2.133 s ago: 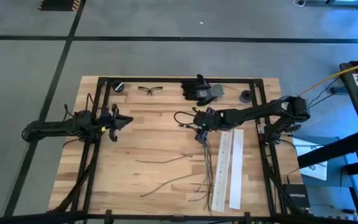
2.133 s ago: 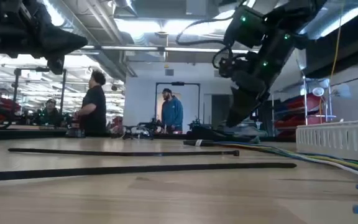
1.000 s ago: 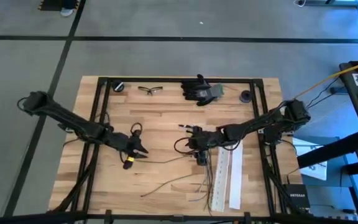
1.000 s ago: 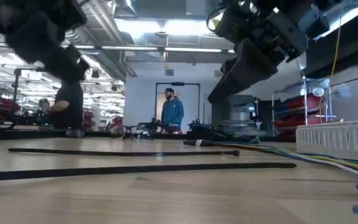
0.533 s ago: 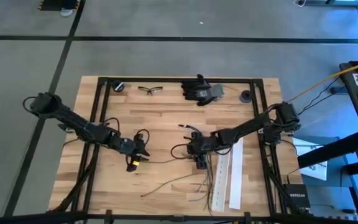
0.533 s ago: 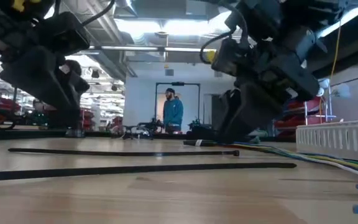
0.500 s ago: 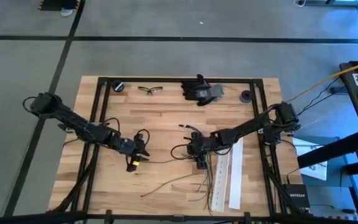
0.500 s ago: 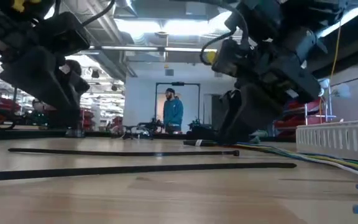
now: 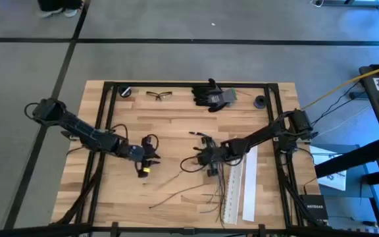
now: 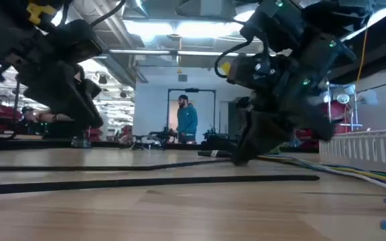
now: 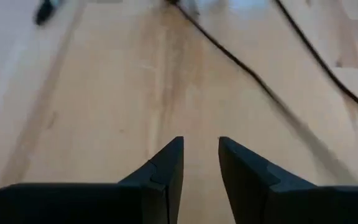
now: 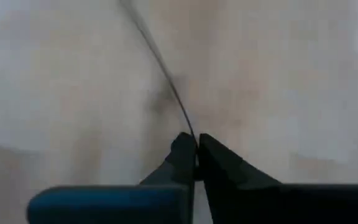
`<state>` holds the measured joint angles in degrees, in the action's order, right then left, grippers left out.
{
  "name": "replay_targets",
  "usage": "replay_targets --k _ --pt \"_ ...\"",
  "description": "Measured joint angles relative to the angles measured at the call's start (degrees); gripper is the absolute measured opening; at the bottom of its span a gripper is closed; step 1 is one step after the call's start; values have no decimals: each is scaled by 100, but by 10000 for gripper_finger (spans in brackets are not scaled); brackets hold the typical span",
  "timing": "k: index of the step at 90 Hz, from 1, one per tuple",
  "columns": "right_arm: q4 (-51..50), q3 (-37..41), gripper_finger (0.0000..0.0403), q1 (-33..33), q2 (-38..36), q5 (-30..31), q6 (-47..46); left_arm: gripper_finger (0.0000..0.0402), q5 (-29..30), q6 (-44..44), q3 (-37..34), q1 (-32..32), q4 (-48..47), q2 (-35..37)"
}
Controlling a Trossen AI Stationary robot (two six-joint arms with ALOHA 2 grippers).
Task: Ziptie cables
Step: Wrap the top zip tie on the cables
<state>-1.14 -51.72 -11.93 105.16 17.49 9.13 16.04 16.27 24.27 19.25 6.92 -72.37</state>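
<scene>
High view: I have both arms low over the wooden table [image 9: 176, 131]. Left gripper [image 9: 146, 166] sits left of centre, right gripper [image 9: 198, 158] near the middle, the two apart with bare wood between. The cables [image 9: 183, 191] lie loose on the near half of the table, some fanned out just left of the two white strips [image 9: 241, 178] on the right; one thin strand runs from near the right gripper toward the left one. Far edge holds safety glasses [image 9: 158, 95] and black gloves [image 9: 210, 93]. Low view: left gripper [image 10: 89, 114] hangs just above the wood on the left, right gripper [image 10: 243, 157] is tipped down with its tip at the surface; dark zip ties stretch flat across the foreground, coloured cables run off to the right by the strip [image 10: 364, 150]. A person in a blue top [image 10: 187, 120] stands in the room behind. Left wrist view: my left fingers [image 11: 166, 171] are spread with a clear gap, nothing between them, zip ties lying on the wood ahead. Right wrist view: right fingers [image 12: 182, 155] are pressed together, pinching one thin dark zip tie that leads away over the table.
</scene>
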Motion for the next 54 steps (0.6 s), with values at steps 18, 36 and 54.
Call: replay_targets --k 18,36,54 --pt "423 -262 0 73 -7 922 1668 86 137 -176 402 -324 32 39" --pt "1163 -271 0 209 -9 1063 2964 86 92 196 560 -845 6 50" --pt "1254 -271 0 184 -11 1080 3741 86 -593 312 743 -1479 136 54"
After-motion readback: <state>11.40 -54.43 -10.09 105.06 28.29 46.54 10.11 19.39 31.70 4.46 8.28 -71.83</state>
